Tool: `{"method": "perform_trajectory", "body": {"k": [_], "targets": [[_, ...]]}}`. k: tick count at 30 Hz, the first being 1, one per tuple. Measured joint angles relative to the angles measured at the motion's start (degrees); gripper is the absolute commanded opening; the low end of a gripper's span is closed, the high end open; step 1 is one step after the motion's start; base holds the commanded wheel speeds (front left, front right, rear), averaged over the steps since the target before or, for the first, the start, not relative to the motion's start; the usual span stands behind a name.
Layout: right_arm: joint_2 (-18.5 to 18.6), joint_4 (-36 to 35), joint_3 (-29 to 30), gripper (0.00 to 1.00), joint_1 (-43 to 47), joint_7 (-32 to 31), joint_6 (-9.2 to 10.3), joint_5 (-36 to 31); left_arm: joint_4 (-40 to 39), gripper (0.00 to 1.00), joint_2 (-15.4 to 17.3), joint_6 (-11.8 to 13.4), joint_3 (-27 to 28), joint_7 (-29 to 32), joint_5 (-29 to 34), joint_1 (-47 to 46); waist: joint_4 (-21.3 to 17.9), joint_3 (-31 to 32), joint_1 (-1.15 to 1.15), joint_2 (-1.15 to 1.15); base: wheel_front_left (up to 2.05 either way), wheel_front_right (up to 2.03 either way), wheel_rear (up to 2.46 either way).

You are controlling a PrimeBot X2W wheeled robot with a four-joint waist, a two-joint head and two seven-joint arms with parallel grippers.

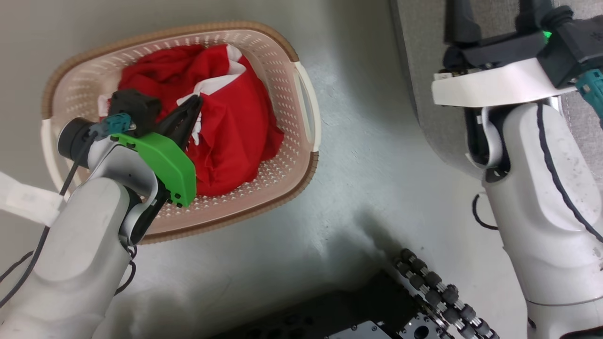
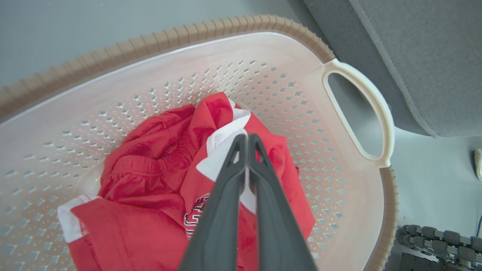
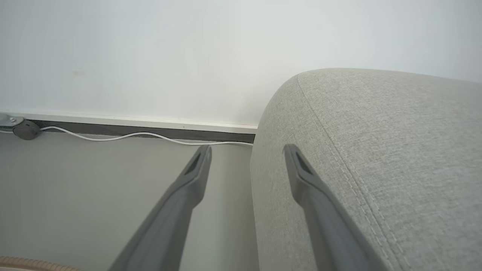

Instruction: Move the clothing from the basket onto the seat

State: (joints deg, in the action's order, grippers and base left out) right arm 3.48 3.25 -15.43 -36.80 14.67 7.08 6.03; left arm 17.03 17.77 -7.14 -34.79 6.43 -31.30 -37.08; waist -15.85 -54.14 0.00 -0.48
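The red clothing point(image 1: 235, 127) with white panels lies crumpled in the cream basket point(image 1: 308, 101) on the floor. My left gripper point(image 1: 198, 100) reaches down into the basket, shut on a raised white fold of the clothing point(image 2: 150, 165); the left wrist view shows both fingers point(image 2: 226, 188) pressed together at that fold, inside the basket point(image 2: 150, 41). The grey seat point(image 1: 414, 70) stands to the right of the basket. My right gripper point(image 3: 246, 148) hangs open and empty beside the seat's rounded edge point(image 3: 376, 150), well away from the basket.
Grey floor point(image 1: 367, 165) separates the basket from the seat point(image 2: 414, 56). My own dark base with black rollers point(image 1: 443, 292) sits at the bottom. A white cable point(image 3: 131, 134) runs along the foot of the wall behind the seat.
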Motion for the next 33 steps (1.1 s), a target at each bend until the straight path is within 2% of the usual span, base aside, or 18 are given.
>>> {"method": "perform_trajectory", "body": {"k": [12, 18, 23, 33], "targets": [[5.01, 0.69, 4.26, 1.00, 3.42, -0.01, -0.01, -2.16, -1.56, 0.00, -1.55, 0.00, 6.08, -13.45, -4.65, 3.08, 6.38, 8.30, 0.00, 0.00, 0.00, 0.00, 0.00], [7.16, 0.75, 6.17, 1.00, 5.73, -0.01, -0.01, -2.48, -1.90, 0.00, -2.96, 0.00, 7.17, -18.27, -7.10, 5.22, 10.36, 12.57, 0.00, 0.00, 0.00, 0.00, 0.00], [8.47, 1.24, 6.86, 1.00, 8.52, -0.01, -0.10, -2.65, -1.16, 0.00, -3.41, 0.00, 7.38, -19.15, -8.05, 7.41, 13.62, 16.43, 0.00, 0.00, 0.00, 0.00, 0.00], [8.39, 2.64, 7.12, 1.00, 14.84, -0.01, -0.75, -2.53, 0.35, 0.00, -3.94, 0.00, 8.91, -20.13, -10.04, 11.85, 18.58, 25.15, 0.00, 0.00, 0.00, 0.00, 0.00]]}}
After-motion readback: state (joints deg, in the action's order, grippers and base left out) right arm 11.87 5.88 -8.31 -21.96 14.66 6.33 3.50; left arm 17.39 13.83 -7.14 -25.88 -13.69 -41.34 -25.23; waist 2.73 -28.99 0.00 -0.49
